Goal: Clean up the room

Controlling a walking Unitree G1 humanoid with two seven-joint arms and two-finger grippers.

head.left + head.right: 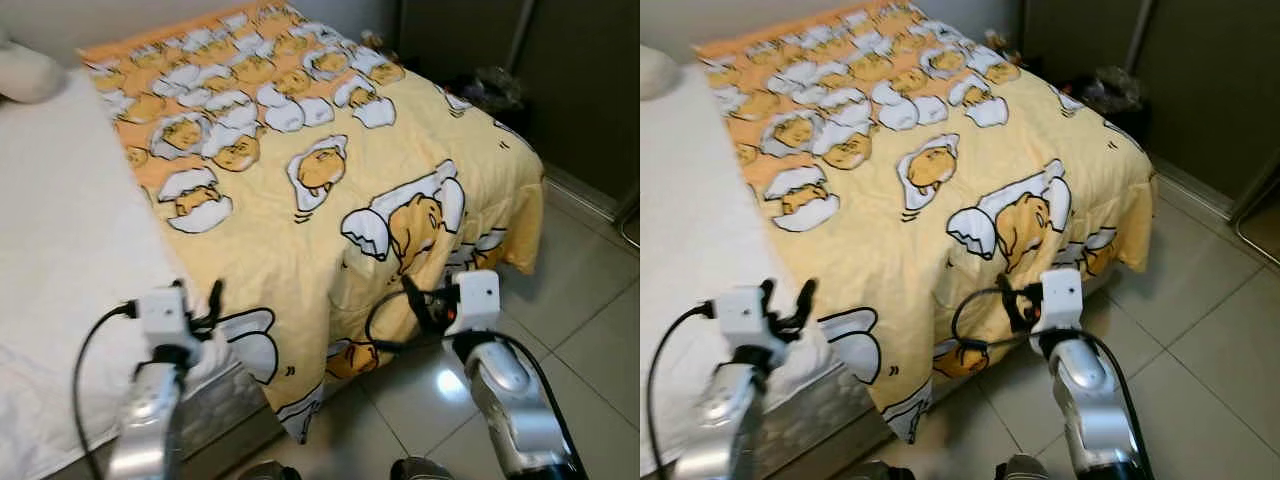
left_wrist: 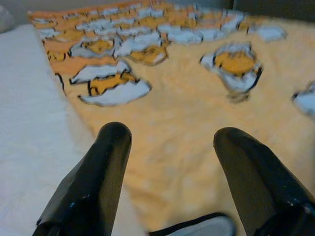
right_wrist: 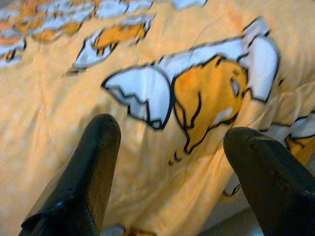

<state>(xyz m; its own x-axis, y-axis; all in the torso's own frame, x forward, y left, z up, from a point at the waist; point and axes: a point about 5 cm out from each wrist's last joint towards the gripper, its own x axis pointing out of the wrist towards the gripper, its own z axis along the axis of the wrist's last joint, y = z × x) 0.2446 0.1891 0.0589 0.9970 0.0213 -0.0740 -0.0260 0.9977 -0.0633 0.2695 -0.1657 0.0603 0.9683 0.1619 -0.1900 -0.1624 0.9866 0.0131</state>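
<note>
1 yellow blanket (image 1: pixel 330 200) across bed (image 1: pixel 60 260)

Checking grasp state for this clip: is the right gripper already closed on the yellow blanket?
No. In the right wrist view the right gripper has its fingers spread wide apart, with the yellow blanket lying beyond them, ungrasped.

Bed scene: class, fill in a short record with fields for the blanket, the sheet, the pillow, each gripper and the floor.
blanket: yellow cartoon-print blanket spread over the bed, its edge hanging toward the floor
sheet: white sheet bare on the robot's left
pillow: white pillow at the far left corner
left gripper: open, over the blanket's near edge
right gripper: open, beside the hanging edge
floor: pale glossy tile floor
</note>
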